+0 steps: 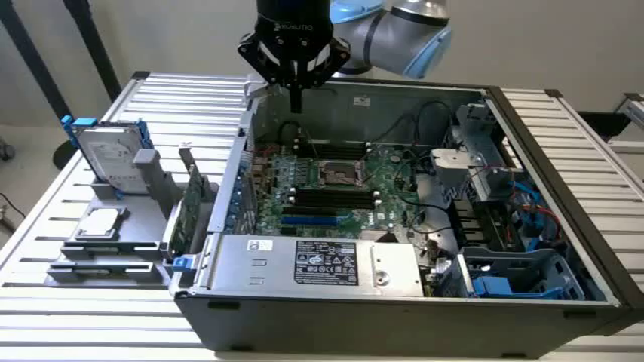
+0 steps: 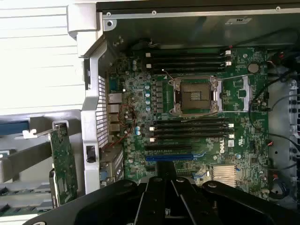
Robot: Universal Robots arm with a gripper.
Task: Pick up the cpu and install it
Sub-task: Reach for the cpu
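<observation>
We see the arm pointing straight down, with its end effector (image 1: 295, 102) over the motherboard in the open computer case (image 1: 403, 324). Its fingers are pressed together and hold nothing. The cpu (image 1: 101, 222) lies flat on the grey rack (image 1: 151, 230) on the desk (image 1: 60, 302), at the exterior view's left.

Soft, even light fills the exterior view. In the wrist view the slatted table (image 2: 37, 56) glares white; the case (image 2: 187, 30) interior sits dimmer.
</observation>
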